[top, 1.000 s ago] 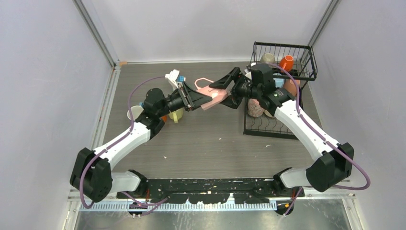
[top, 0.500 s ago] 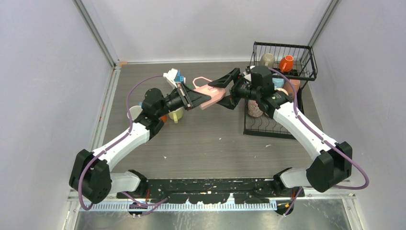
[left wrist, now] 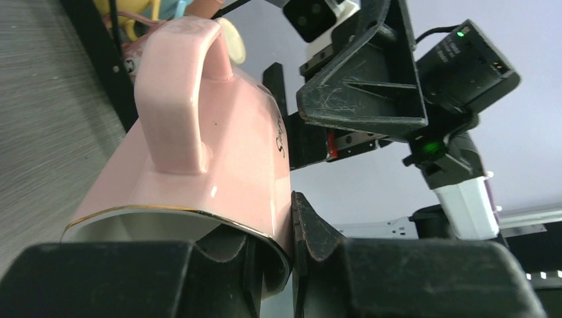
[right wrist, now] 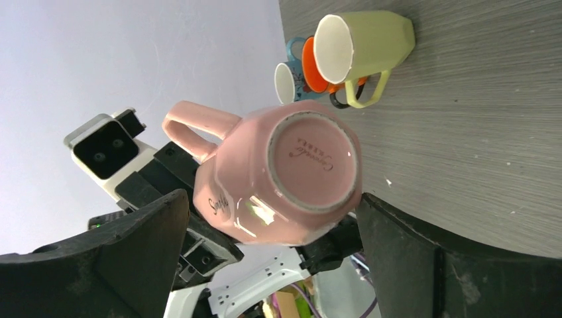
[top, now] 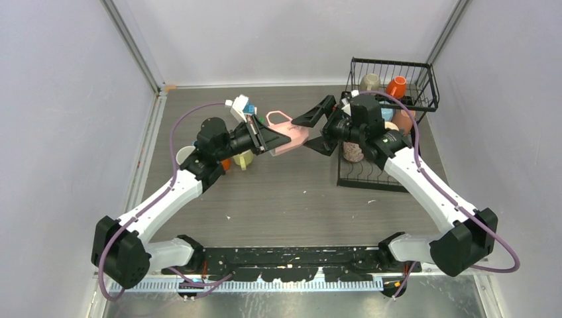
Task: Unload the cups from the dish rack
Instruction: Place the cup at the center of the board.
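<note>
A pink cup hangs on its side above the middle of the table, handle up. My left gripper is shut on its rim, one finger inside the mouth and one outside. In the left wrist view the pink cup fills the frame, with the left gripper clamped on its wall. My right gripper stands open, its fingers either side of the cup's base without touching. The right wrist view shows the pink cup's underside between the wide jaws of the right gripper. The black dish rack stands at the right.
The rack's upper basket holds a beige cup and an orange cup; a speckled cup sits on its base. A blue cup and a yellow cup stand at the left.
My right gripper opened wide and let go of the pink cup, drawing back a little to the right. The left gripper closed on the cup's rim and now carries it alone.
</note>
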Available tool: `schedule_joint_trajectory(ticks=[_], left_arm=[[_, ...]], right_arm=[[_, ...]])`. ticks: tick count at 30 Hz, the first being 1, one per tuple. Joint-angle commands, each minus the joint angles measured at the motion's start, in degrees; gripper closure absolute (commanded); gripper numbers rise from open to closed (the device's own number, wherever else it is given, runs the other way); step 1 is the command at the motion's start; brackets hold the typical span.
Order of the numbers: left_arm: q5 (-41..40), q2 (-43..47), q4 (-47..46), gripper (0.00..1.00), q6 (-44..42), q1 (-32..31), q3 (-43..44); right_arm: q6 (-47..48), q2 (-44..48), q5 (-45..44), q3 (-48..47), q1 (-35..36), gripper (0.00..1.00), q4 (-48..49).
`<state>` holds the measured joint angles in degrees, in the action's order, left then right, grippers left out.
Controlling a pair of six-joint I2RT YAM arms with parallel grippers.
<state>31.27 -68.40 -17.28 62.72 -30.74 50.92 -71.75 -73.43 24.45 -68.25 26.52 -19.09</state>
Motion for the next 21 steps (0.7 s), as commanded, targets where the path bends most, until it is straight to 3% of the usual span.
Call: schedule_joint_trajectory(ticks=[1, 11, 16, 21], left_arm=[[-2.72, 3.69, 6.91, 1.0, -6.4, 0.08, 5.48], [-10.0, 0.46, 33.56, 1.0, -18.08, -0.65, 15.78], [-21.36, -5.82, 50.71, 1.0, -24.92, -4.14, 25.07], [-34.54, -13.7, 61.76, 1.0, -28.6, -7.78, 34.0]], right_arm=[[5.39, 4.21, -4.53, -2.01, -0.16, 0.0, -2.42], [17.36, 9.33, -17.76, -6.31, -0.17, 0.0, -18.24], [21.64, 10.47, -23.66, -8.07, -0.22, 0.0, -23.52], [23.46, 11.98, -28.79, -8.36, -0.17, 0.0, -26.6]])
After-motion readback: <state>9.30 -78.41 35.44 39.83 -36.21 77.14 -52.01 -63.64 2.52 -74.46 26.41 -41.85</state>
